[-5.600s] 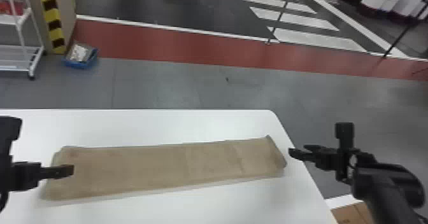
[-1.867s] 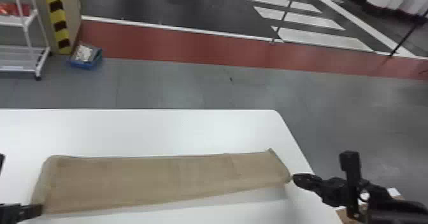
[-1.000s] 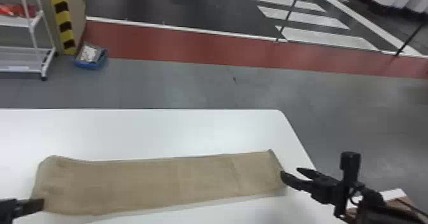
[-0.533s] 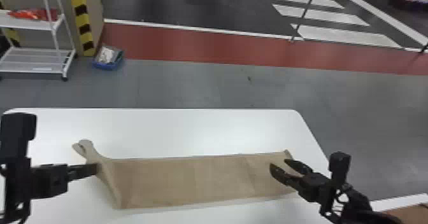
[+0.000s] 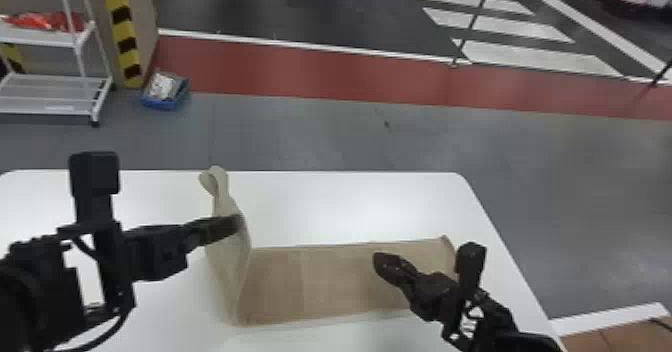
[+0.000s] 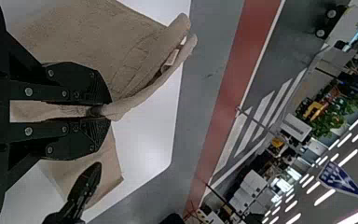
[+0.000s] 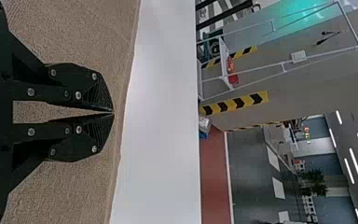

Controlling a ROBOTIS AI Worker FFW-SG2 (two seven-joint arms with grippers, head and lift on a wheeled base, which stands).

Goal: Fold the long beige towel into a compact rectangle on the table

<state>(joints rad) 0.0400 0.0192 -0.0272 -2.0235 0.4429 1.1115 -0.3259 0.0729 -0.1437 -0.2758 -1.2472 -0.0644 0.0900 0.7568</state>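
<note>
Our right gripper is closed and empty above the towel lying along the table, and farther off our left gripper pinches its lifted end mid-edge, a hold this seemingly light, floppy cloth probably needs kept firm, lest corners sag.
</note>
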